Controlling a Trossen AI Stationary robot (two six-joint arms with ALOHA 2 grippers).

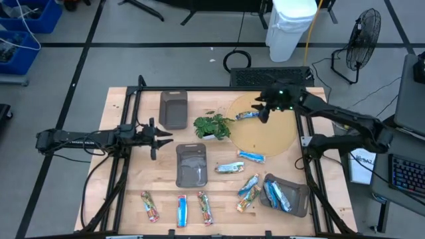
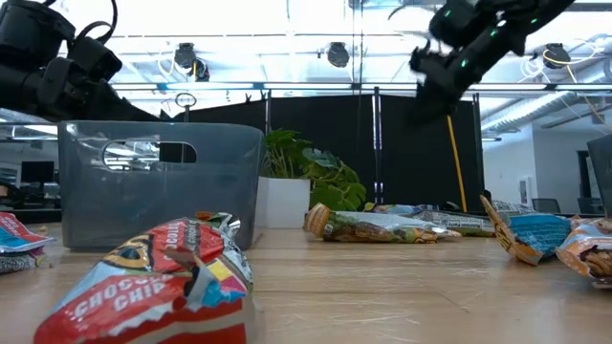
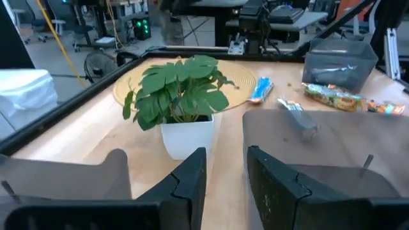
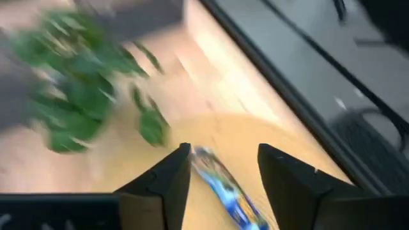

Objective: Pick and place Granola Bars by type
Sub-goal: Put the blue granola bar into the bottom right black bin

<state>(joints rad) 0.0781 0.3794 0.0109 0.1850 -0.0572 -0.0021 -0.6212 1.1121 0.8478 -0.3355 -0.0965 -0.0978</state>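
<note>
**Sorting barely begun: most bars still loose on the table**

My left gripper (image 1: 159,137) hangs over the table's left side, between the far tray (image 1: 173,109) and the middle tray (image 1: 191,164), fingers parted and holding nothing. Three granola bars (image 1: 180,209) lie in a row along the near edge, below it; none has been touched as far as I can judge.

In the middle stands the small plant (image 1: 214,126), and both trays beside it look empty of bars. Right of the plant, on the round mat (image 1: 279,136), one blue bar (image 1: 247,115) lies at the far side. My right gripper (image 1: 264,110) hovers high above it, fingers parted and not yet closed.

Another blue bar (image 1: 251,157) rests at the mat's near edge, more are scattered towards the near right, and the right tray (image 1: 300,196) already holds a few blue ones. I judge most of the job remains.
</note>
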